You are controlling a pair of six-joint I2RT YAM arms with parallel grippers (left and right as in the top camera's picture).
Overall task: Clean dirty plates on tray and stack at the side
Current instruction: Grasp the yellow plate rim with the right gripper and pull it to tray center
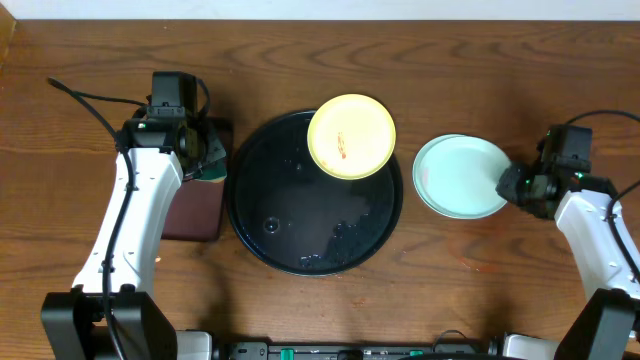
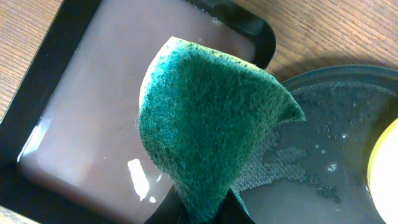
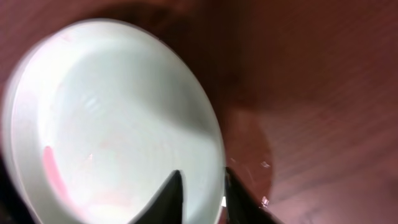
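The left gripper [image 2: 208, 205] is clenched on a green scouring sponge [image 2: 205, 118] and hangs over the small brown tray [image 2: 50, 62], which lies just left of the black tray [image 1: 290, 230] and has a film of water in it. The black tray itself is wet, with drops and a soapy patch. Only the yellow plate [image 1: 351, 136] remains there, on the far right part of the black tray, with its edge passing over the rim. A small reddish smear shows near the middle of the yellow plate.

To the right of the black tray, on the tabletop [image 1: 480, 290], the aqua plates [image 1: 455, 175] lie one on the other. The right gripper [image 3: 202, 186] is opening and moving above the right rim of the top one. It has let go of the rim. A pink streak [image 3: 53, 171] shows inside that plate.

I judge that two plates are already stacked and the yellow one is the last to wash. The next move calls for bringing the sponge across the black tray onto the smear. The plate needs steadying, because it sits partly on the rim and may tip or slide. Nothing lies between the sponge and the plate.
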